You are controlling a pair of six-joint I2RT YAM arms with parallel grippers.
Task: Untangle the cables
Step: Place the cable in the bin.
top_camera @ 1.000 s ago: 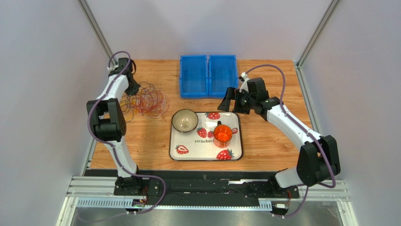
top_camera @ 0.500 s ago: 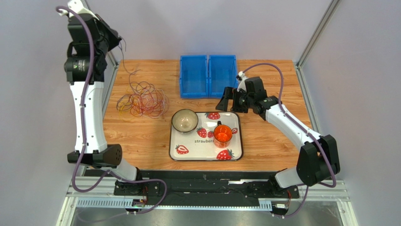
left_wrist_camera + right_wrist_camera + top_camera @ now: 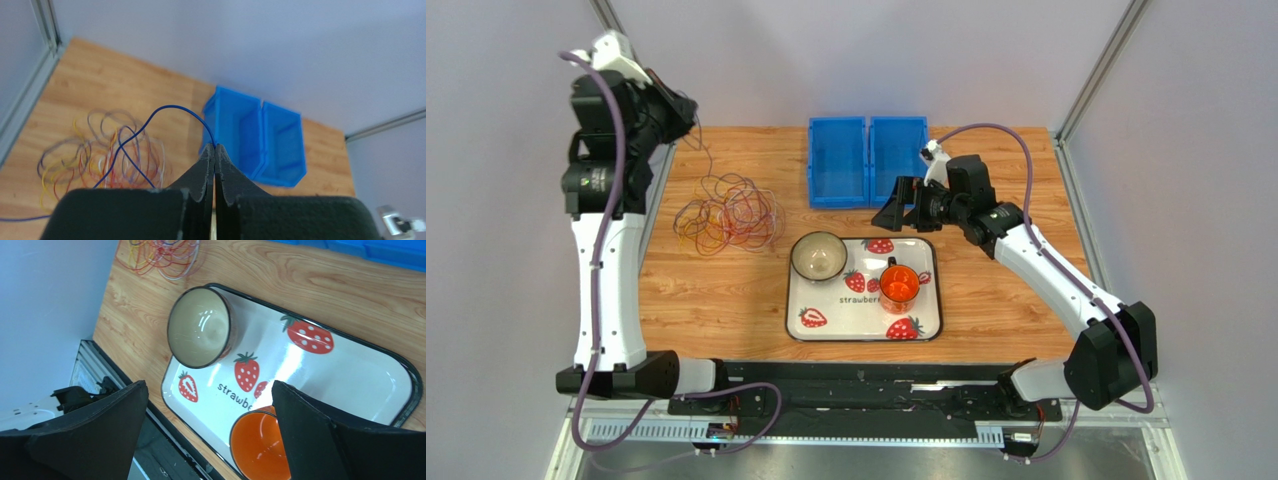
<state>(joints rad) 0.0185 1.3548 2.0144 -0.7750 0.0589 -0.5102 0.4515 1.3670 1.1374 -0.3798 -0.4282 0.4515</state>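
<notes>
From the overhead camera I see the cables (image 3: 726, 212) lying as a loose tangle of red, orange, yellow and pale loops on the far-left part of the wooden table (image 3: 1006, 300), left of the bowl (image 3: 818, 256) and well apart from the two blue bins (image 3: 866, 160). My left gripper (image 3: 681, 110) is raised high above that corner, and from up here I can only make out a faint dark strand dropping from it toward the pile.

The left wrist camera settles it: the fingers are pressed together, pinching a thin blue wire (image 3: 170, 107) right at their tips. The wire arches up and runs down into the tangle (its colour is lost in the overhead view).

The right gripper (image 3: 896, 212) hangs over the far edge of the tray (image 3: 788, 300), its fingers spread wide with nothing between them. Its wrist camera looks down at a slant on the bowl and the rim of the orange cup (image 3: 260, 445), both on the tray.

The tray is printed with red strawberries and a word. The overhead view gives me "strawber" before the cup cuts it off. The right wrist view shows only "strawbe".
</notes>
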